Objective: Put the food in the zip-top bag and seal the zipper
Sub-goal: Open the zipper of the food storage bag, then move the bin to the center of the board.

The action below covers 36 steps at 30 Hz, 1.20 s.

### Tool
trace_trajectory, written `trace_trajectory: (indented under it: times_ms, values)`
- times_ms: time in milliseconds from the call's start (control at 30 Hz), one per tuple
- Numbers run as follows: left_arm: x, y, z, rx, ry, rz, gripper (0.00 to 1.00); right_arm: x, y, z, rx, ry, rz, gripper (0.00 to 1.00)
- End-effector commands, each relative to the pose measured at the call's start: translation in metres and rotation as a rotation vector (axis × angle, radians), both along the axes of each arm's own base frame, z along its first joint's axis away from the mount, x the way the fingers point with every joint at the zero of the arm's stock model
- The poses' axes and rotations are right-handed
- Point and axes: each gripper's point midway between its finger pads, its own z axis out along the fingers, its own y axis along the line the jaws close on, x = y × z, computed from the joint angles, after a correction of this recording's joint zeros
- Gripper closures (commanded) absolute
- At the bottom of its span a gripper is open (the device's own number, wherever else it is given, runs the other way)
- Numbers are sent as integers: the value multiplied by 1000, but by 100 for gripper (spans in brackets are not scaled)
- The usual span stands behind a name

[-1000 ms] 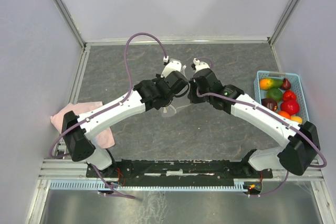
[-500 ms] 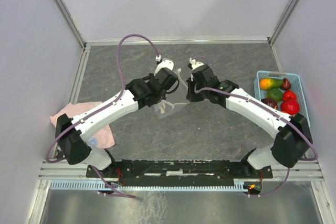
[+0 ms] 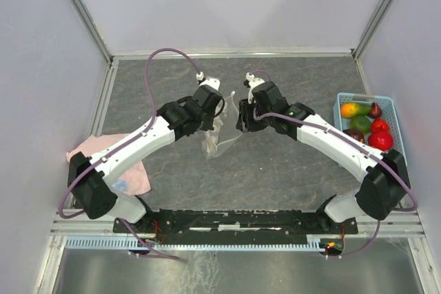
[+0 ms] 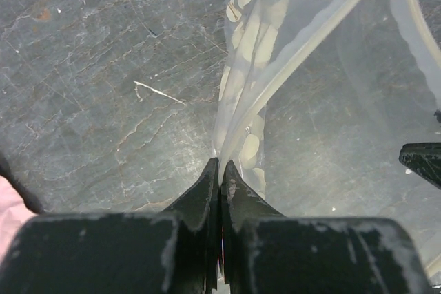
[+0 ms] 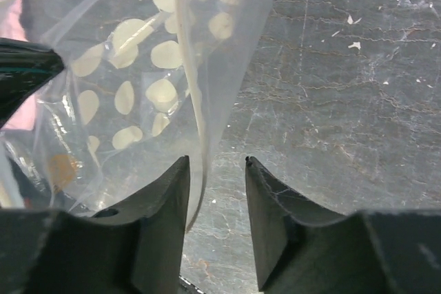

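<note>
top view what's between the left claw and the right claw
The clear white-spotted plastic bag, pinched in the left claw; the top view shows it.

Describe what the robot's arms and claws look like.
The left arm and right arm have white shells with black joints and black shoulder housings. A purple cable loops along each. The left claw and right claw are matte black, tapered wedges with scuffed edges.

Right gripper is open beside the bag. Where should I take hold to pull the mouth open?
Take the whitish zipper strip: it hangs upright between the right gripper's open fingers, so probably just close there, coming from the right, opposite the left gripper that pinches the bag.
</note>
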Motion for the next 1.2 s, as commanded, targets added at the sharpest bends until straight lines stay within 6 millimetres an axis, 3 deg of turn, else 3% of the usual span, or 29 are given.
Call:
trace_trajectory:
  times_ms: [0,133,267,467,633,833,1000,1167]
  values:
    - [4,-15,9,-74,8,-12,97,3,11,58,134,-109,31,52]
    - [5,-13,8,-64,17,1,97,-3,-10,74,106,-154,16,42]
    - [6,-12,10,-71,15,7,97,0,-60,84,2,-208,-96,37]
    - [7,-9,10,-71,17,12,97,9,-168,67,-234,-199,-402,26]
    - [7,-9,10,-73,22,9,97,21,-230,51,-333,-181,-594,19]
    - [7,-7,9,-62,21,12,97,45,-303,16,-298,-100,-833,11]
    - [8,-4,10,-45,16,14,97,64,-339,-11,-246,-46,-916,7]
    - [9,-2,15,-32,8,13,97,74,-348,-34,-265,-2,-906,4]
